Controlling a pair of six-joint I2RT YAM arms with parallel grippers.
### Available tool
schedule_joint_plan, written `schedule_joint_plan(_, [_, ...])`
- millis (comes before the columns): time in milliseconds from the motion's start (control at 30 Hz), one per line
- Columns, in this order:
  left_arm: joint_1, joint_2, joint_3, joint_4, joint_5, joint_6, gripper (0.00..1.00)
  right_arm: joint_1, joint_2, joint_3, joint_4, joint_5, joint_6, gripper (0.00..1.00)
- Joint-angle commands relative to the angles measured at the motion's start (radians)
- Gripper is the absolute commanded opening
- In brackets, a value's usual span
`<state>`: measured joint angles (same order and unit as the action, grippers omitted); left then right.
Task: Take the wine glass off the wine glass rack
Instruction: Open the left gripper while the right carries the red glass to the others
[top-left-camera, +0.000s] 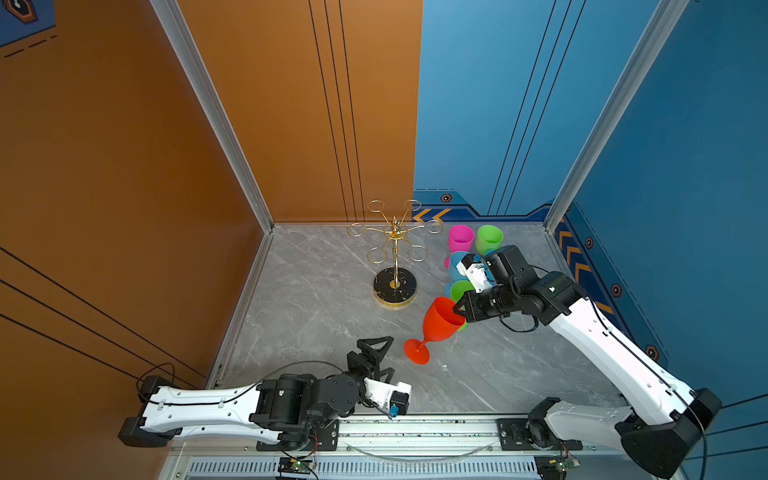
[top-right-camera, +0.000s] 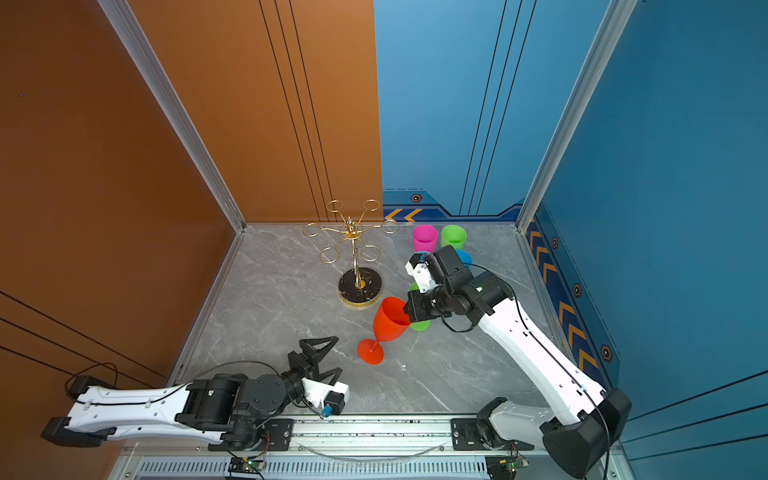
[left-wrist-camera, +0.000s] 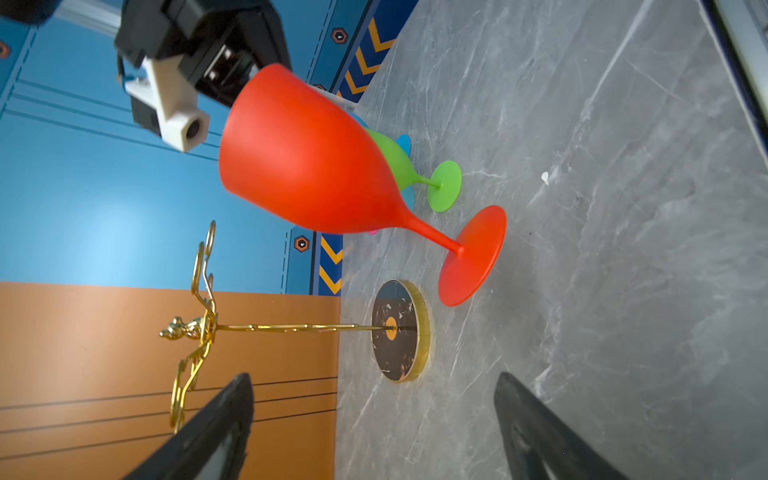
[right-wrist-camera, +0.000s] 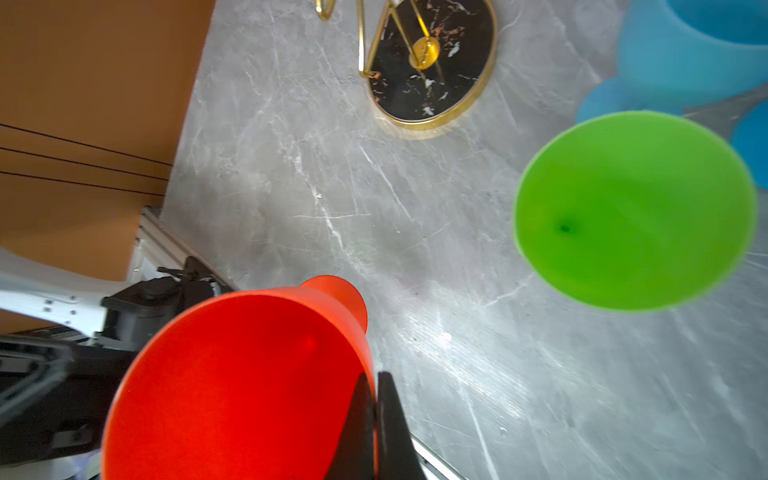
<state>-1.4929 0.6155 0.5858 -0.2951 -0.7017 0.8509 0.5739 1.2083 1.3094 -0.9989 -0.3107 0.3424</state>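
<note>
Red wine glass (top-left-camera: 441, 326) off rack, tilted, foot low near counter (top-left-camera: 316, 299), front of centre. Right fingers (right-wrist-camera: 388, 428) pinched on its rim, one inside bowl, one outside. Left fingers (left-wrist-camera: 224, 424) spread wide, empty, just beside foot. Behind, apart: wine glass rack (top-left-camera: 395, 249) upright. Green glass (right-wrist-camera: 636, 208) just beside red one. Pink glass (top-left-camera: 460, 239) at back, near wall.

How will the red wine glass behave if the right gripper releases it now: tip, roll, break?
The red wine glass leans, pinched at its rim by the right gripper, so it would probably tip over. With its round bowl and thin stem it may then roll in an arc. It looks like matte plastic: likely light, hard to break.
</note>
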Motion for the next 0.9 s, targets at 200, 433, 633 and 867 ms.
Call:
schedule_joint_plan(200, [0.268,0.011,0.062,0.072,-0.057,-0.512,0.95,-0.078,-0.101,-0.090,-0.146,0.369,-0.060,0.00])
schedule_joint_plan(433, [0.537,0.025,0.021,0.081,0.028,-0.724,0.97,-0.177,-0.109,-0.111,-0.143,0.511,-0.067,0.00])
schedule_joint_plan(633, [0.779,0.067,-0.036,0.170,0.112,-0.836,0.98,-0.257,-0.070,-0.131,-0.042,0.596,-0.073,0.00])
schedule_joint_plan(867, [1.032,0.183,-0.110,0.342,0.213,-0.858,0.99,-0.341,-0.009,-0.172,0.105,0.554,-0.078,0.00])
